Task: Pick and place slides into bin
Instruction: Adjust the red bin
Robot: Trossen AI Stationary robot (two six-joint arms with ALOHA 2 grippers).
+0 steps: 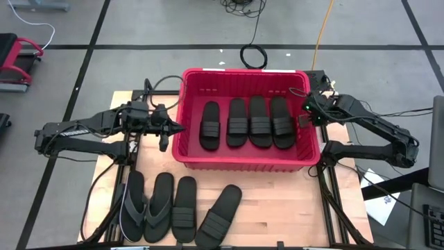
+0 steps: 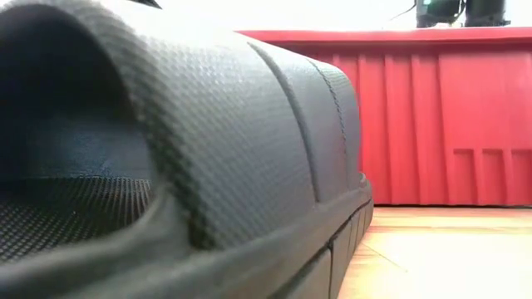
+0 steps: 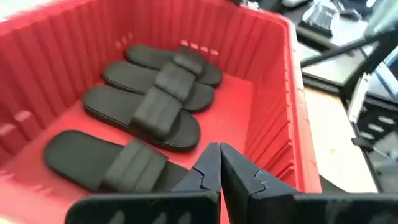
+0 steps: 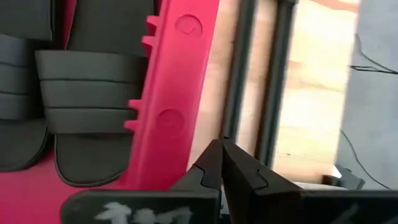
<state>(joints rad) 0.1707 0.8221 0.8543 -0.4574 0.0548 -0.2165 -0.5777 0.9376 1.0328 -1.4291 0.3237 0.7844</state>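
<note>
Bin (image 1: 182, 149): held four slides (image 1: 246, 123) abreast | Table (image 1: 277, 208): two flip-flops and two more slides (image 1: 173, 208) lay before bin | Left gripper (image 1: 182, 128): fingers pressed together, empty, at bin's left rim | Right gripper (image 1: 303, 120): fingers pressed together, empty, at right rim

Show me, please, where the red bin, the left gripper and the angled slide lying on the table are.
red bin (image 1: 246, 161): high view, on its near rim.
left gripper (image 1: 182, 128): high view, at its shut fingertips.
angled slide (image 1: 220, 215): high view, on its ribbed band.
</note>
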